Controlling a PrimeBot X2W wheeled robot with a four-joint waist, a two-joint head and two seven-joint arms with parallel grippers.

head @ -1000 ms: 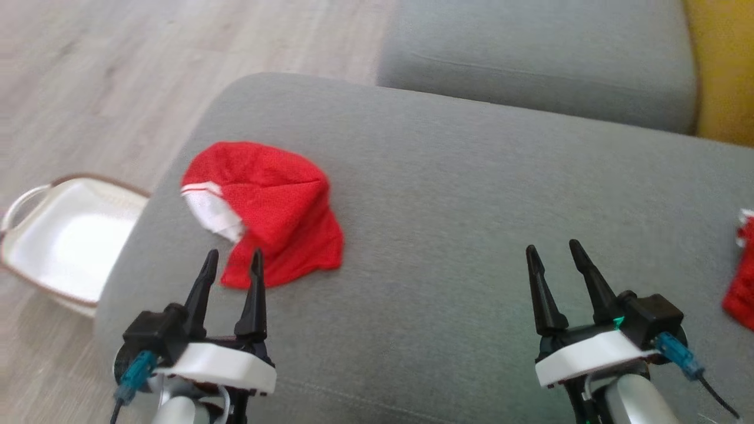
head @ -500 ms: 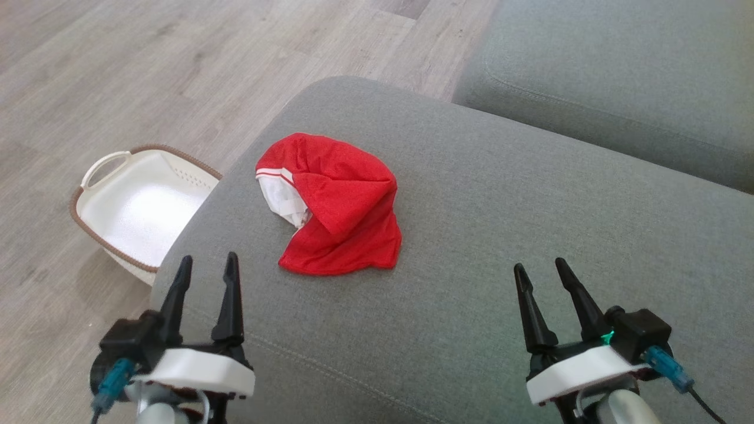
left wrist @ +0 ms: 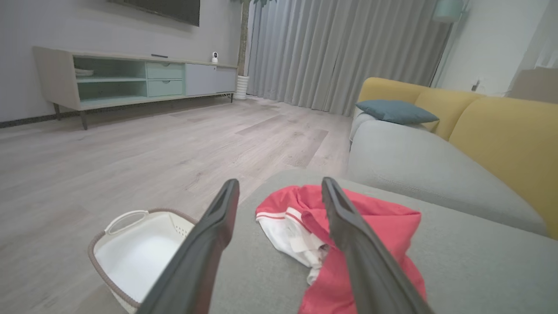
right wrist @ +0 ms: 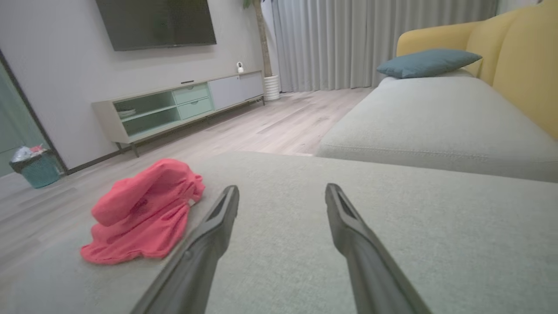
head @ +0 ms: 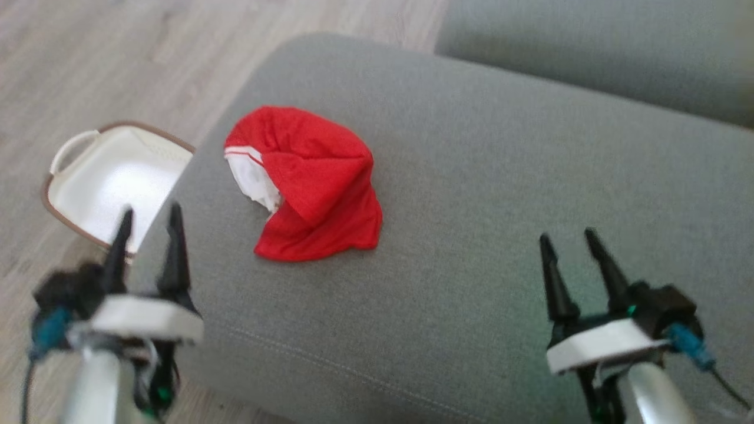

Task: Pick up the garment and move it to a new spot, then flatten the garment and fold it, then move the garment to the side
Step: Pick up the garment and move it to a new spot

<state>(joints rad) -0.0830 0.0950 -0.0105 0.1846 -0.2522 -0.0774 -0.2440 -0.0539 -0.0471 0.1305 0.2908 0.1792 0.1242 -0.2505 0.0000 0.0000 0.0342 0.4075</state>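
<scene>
The red garment (head: 312, 188) sits crumpled on the grey sofa cushion (head: 500, 176), near the edge by the white basket (head: 106, 176). Both the left pincer (head: 150, 207) and right pincer (head: 566, 234) gape wide, holding nothing, clear of it.

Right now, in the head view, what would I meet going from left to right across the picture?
White basket → red garment → right gripper. The left gripper overlaps the basket, so it is left out of the order.
</scene>
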